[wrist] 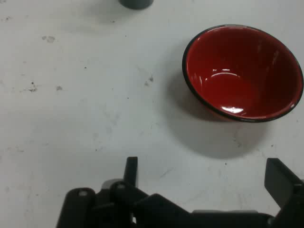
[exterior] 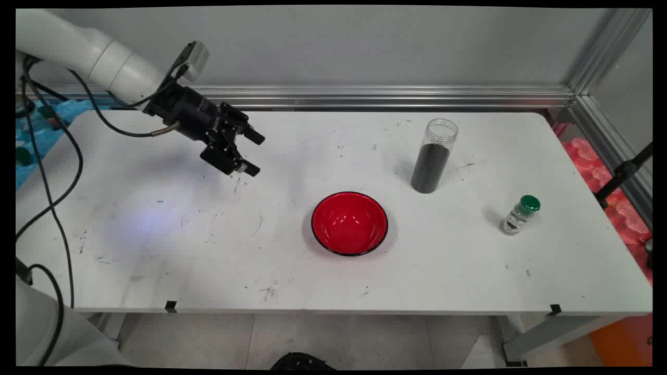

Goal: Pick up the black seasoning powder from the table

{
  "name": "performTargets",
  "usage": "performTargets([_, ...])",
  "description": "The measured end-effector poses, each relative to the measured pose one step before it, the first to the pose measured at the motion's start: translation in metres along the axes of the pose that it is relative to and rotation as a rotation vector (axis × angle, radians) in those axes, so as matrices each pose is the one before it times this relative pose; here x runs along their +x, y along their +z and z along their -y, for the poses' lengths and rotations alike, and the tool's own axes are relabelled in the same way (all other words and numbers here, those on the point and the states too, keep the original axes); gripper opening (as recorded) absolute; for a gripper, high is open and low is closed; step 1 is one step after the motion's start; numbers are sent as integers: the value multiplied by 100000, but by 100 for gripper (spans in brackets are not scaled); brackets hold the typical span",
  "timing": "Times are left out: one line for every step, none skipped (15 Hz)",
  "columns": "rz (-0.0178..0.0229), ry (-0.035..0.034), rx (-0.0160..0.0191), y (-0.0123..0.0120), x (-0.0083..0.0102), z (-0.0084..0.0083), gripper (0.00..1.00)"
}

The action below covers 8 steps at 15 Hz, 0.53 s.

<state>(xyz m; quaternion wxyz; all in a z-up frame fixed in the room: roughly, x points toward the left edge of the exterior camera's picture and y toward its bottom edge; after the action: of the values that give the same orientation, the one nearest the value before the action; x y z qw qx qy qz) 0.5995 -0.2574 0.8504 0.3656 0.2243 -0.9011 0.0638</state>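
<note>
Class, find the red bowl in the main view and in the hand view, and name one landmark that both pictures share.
Main view: the red bowl sits on the white table, just right of centre, nearer the front edge.
Hand view: upper right, beyond the open gripper.
Shared landmark: the clear jar of dark powder, seen only as a dark base at the top edge.

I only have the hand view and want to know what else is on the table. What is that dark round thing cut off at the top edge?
Observer: A tall clear jar, lidless, partly filled with dark material, upright behind and right of the red bowl.
Operator: Anything else out there?
Observer: A small bottle with a green cap, standing apart to the right of both.
Operator: Where is the gripper?
Observer: The gripper hangs open over the table, left of the bowl, touching nothing.
</note>
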Motion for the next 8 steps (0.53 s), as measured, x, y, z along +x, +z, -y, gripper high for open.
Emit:
performTargets([-339,-515,53,-46,16,-8,100])
performTargets([-442,-634,123,-3,39,8,100])
performTargets([-553,-782,228,60,66,-18,100])
performTargets([-575,-806,229,102,82,-44,100])
performTargets([-544,-703,300,143,112,-15,100])
performTargets([-616,-750,386,190,131,-13,100])
performTargets([-567,-654,353,214,133,-12,100])
performTargets([-436,-414,238,219,125,-12,100])
